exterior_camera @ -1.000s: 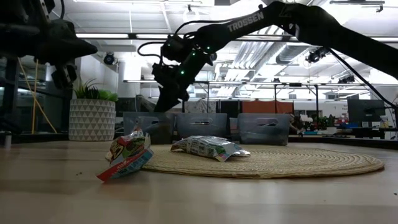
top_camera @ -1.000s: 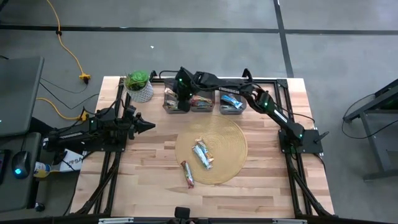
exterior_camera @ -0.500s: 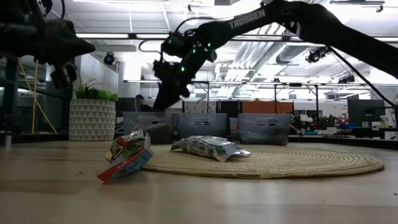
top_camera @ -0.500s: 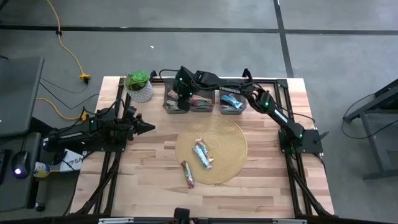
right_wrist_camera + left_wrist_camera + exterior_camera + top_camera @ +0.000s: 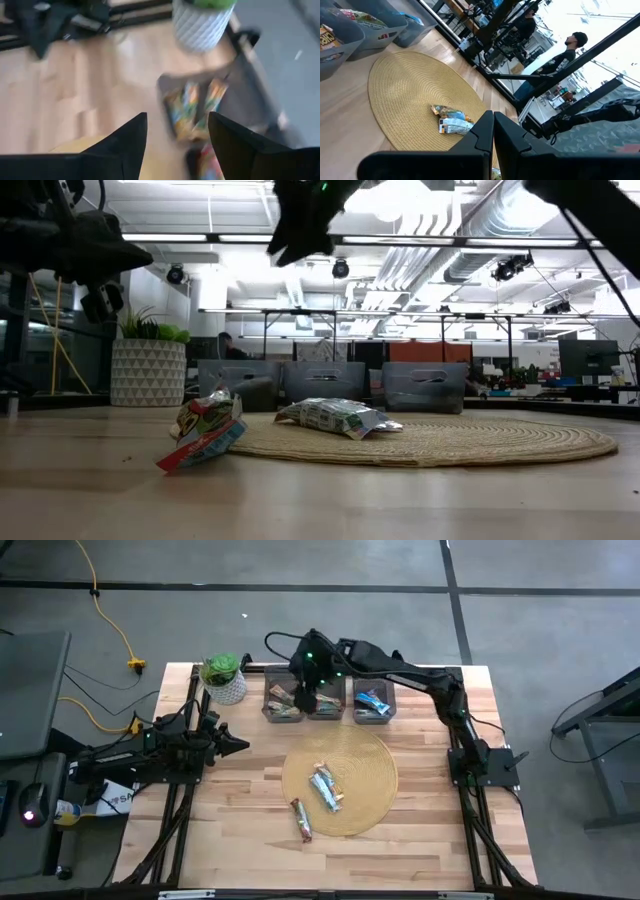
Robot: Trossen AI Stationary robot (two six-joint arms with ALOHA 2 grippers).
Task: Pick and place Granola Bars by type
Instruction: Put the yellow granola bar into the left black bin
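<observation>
Two granola bars [image 5: 325,787] lie on the round woven mat [image 5: 365,755], and a red-ended one [image 5: 301,819] lies on the wood near its edge, propped at a tilt in the low view [image 5: 205,430]. Three grey bins stand at the far edge. The left bin [image 5: 283,703] holds multicoloured bars [image 5: 195,105], and the right bin [image 5: 372,703] holds blue ones. My right gripper [image 5: 302,698] hangs high above the left and middle bins, open and empty [image 5: 177,117]. My left gripper [image 5: 235,745] waits shut at the table's left, above the wood [image 5: 493,117].
A white patterned plant pot [image 5: 224,680] stands left of the bins at the far edge. The middle bin [image 5: 325,703] also holds bars. Bare wood lies around the mat toward the near edge. People stand in the room beyond the table [image 5: 567,55].
My right gripper has risen from down at the left bin to high above the bins, shifting a little toward the table's right edge. The bars on the mat and the wood have stayed where they were.
</observation>
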